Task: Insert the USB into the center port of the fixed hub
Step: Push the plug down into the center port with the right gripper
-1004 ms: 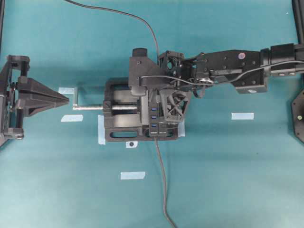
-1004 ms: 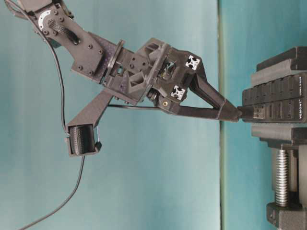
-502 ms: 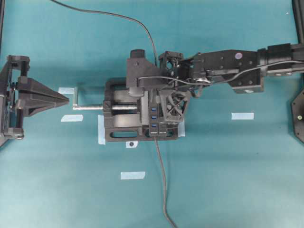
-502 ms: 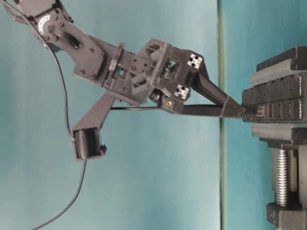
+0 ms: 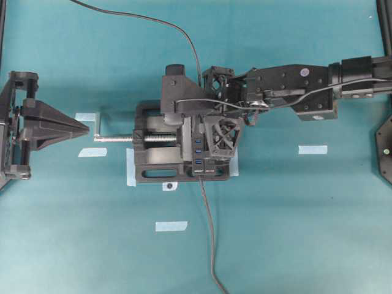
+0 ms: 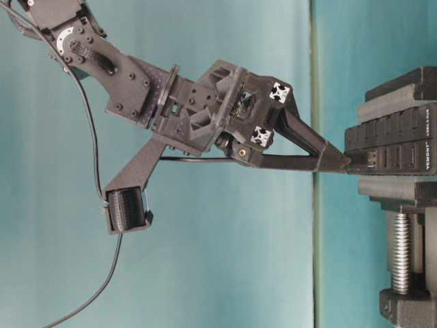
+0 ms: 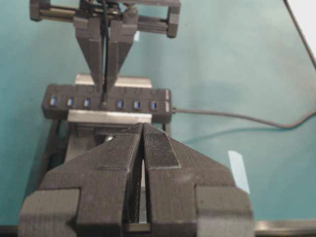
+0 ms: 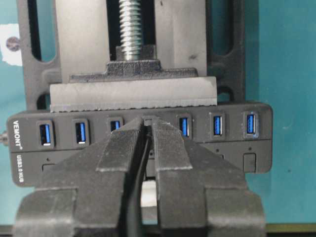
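Pressing forward, the right tool (image 6: 339, 161), clamped on the USB (image 6: 358, 161), is now seating it in the center port (image 8: 148, 120) of the fixed hub (image 8: 237, 143); a second ago it hung just outside. The left tool (image 7: 143, 148) is sitting closed and empty near the surface's left edge.

The right arm (image 6: 136, 85) is matte black printed plastic with lattice cut-outs, small screws and white cross markers; a thin dark cable (image 6: 89, 130) loops beside it. Ribbed black fingers (image 7: 158, 148) taper to wedges.

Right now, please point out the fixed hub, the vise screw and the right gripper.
fixed hub (image 8: 256, 143): right wrist view, bare right end.
vise screw (image 8: 131, 24): right wrist view, threaded shaft.
right gripper (image 8: 149, 123): right wrist view, between fingertips.
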{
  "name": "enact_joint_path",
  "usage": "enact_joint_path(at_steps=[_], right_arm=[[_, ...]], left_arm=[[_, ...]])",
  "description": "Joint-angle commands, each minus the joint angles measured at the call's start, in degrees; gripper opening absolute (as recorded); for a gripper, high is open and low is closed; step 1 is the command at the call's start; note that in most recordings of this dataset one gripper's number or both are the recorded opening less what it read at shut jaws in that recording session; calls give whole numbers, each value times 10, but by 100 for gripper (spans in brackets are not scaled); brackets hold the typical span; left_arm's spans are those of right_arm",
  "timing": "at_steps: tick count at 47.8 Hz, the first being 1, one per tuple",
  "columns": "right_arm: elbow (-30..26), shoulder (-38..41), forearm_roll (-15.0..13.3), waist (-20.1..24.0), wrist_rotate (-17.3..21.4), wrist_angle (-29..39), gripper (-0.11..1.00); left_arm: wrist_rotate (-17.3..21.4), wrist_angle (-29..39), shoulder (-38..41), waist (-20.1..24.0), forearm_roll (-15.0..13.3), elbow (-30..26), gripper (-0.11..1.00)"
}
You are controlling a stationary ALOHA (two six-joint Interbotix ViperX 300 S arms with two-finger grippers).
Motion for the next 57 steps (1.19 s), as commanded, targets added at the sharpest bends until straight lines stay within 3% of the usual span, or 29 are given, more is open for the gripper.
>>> enact_joint_path(at_steps=[1, 57], right_arm=[[-3, -4, 0, -2, -5, -2, 5], [24, 20, 1, -5, -6, -2, 5]], left_arm=[[-1, -5, 2, 0, 1, -5, 1], [-2, -4, 3, 2, 1, -4, 1]])
